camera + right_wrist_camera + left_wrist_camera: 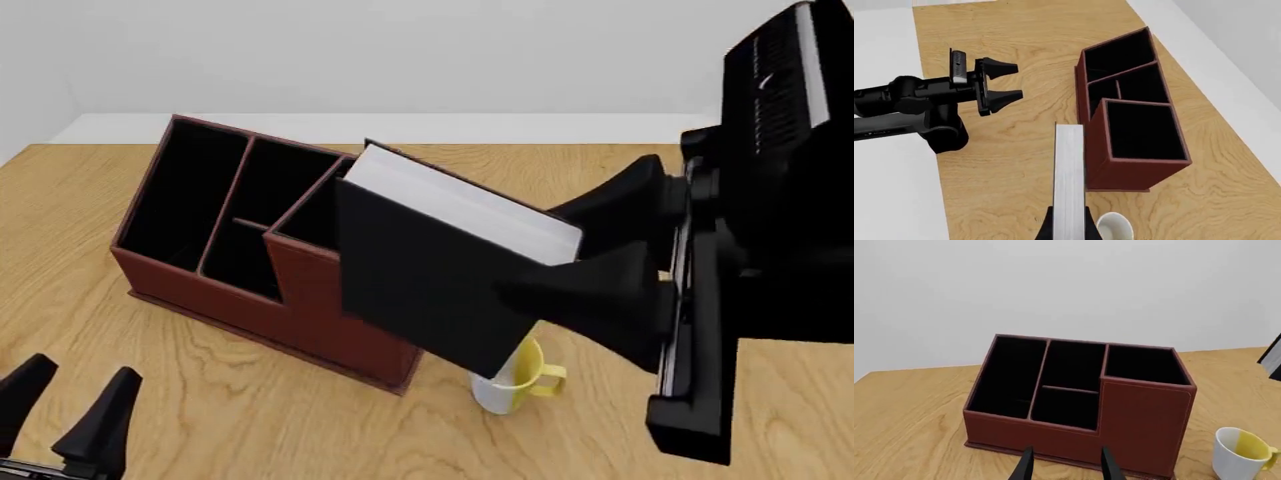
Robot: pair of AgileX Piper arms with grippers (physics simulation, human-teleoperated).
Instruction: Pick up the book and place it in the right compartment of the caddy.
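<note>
Wooden table point(267, 420): left gripper point(70, 405) is idling at 7 o'clock, jaws wide, gripping nothing.
Caddy point(334, 330): sitting at 10 o'clock, right compartment point(1144, 131) looking empty.
Book point(427, 280): hanging mid-air, tilted, just off that cell.
Right gripper point(607, 255): pinching the book from 3 o'clock.
Progress: pickup's looking done; lining up and dropping in is what's remaining.

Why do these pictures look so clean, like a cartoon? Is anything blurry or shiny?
Front view: nothing is blurry; the thick black book with white pages and the right gripper holding it look sharp, with no glare. Left wrist view: the reddish-brown box caddy casts only a faint shadow, and its cells are flat black. Right wrist view: the wooden table shows crisp grain and even light.
</note>
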